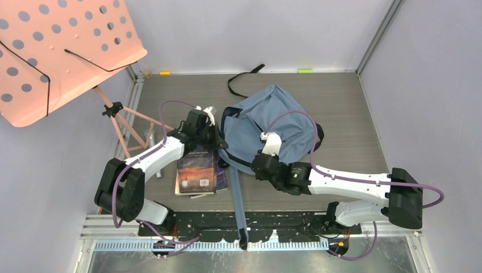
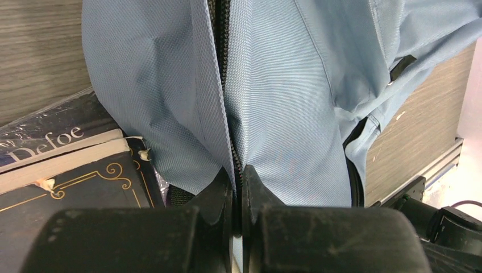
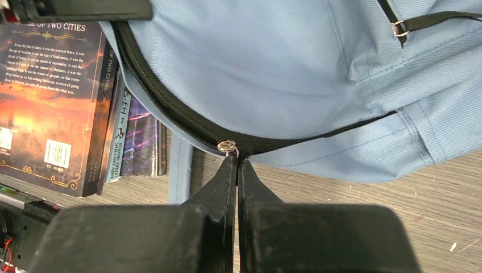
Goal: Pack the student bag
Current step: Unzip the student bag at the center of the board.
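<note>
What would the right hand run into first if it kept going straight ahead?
The zipper pull of the student bag, at the tips of the right hand, seemingly already pinched; bag fabric beyond.

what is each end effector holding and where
Right end effector pinches the student bag by its zipper pull; left end effector pinches its fabric at the zipper.

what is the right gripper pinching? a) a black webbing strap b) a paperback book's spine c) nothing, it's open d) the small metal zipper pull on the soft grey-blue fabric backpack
d: the right gripper has its closed tips on the small metal zipper pull of the soft grey-blue fabric backpack.
</note>
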`<action>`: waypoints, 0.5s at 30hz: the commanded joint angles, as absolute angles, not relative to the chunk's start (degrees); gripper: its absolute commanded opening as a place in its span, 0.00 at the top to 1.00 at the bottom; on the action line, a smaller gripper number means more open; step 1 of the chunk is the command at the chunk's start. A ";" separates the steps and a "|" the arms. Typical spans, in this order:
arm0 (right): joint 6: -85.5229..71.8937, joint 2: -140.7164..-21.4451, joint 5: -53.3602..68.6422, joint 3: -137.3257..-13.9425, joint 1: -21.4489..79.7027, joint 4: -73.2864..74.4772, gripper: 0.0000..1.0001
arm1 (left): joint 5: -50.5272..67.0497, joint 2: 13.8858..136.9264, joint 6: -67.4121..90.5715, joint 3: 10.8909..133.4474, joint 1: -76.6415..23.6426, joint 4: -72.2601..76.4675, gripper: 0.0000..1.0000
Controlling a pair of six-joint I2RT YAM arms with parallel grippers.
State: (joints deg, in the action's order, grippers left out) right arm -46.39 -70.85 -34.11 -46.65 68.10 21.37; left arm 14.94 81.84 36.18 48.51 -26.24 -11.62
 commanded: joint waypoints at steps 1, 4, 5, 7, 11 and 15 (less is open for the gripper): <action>-48.60 -68.45 -37.37 -45.87 68.55 24.55 1.00 | 16.40 81.38 30.42 52.97 -23.52 -13.00 1.00; -49.40 -68.42 -39.25 -46.06 68.47 26.84 0.99 | 18.55 81.30 28.89 53.76 -23.41 -13.18 1.00; -49.57 -68.40 -40.18 -46.15 68.42 27.85 0.99 | 19.11 81.02 28.52 53.74 -23.46 -13.14 1.00; -49.64 -68.15 -40.89 -46.44 68.38 28.76 0.99 | 21.97 80.30 27.11 53.90 -23.47 -12.62 0.87; -48.73 -67.25 -40.69 -46.89 68.38 28.70 1.00 | 24.80 77.03 25.64 52.39 -24.64 -10.49 0.43; -48.21 -66.83 -40.09 -47.42 68.42 27.88 0.99 | 20.68 70.88 19.14 49.63 -30.38 -9.83 0.31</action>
State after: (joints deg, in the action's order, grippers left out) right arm -48.29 -68.60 -37.65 -46.30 68.14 27.55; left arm 21.74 78.24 26.35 50.70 -25.56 -13.67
